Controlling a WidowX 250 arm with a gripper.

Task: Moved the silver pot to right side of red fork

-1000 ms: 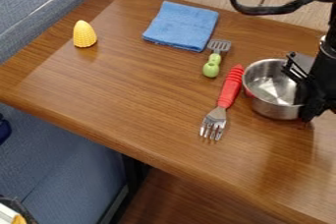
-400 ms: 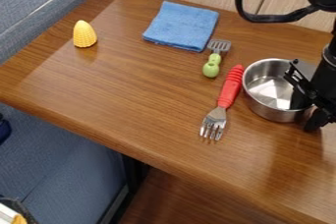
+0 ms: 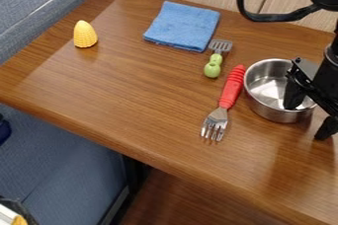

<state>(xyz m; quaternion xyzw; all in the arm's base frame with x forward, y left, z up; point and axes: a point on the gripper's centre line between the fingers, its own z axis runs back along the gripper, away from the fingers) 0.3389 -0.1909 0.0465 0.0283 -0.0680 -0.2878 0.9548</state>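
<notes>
Camera view: I saw the pot just right of the fork. The gripper was wide open, one finger in the pot. Pulling out sideways could snag the rim and tip the pot.

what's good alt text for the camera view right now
An open black two-finger gripper straddles the wall of a round silver metal pot on a brown wooden table, right of a red-handled metal fork. Farther back are a green-handled spatula, folded blue cloth and yellow corn-shaped toy.
</notes>
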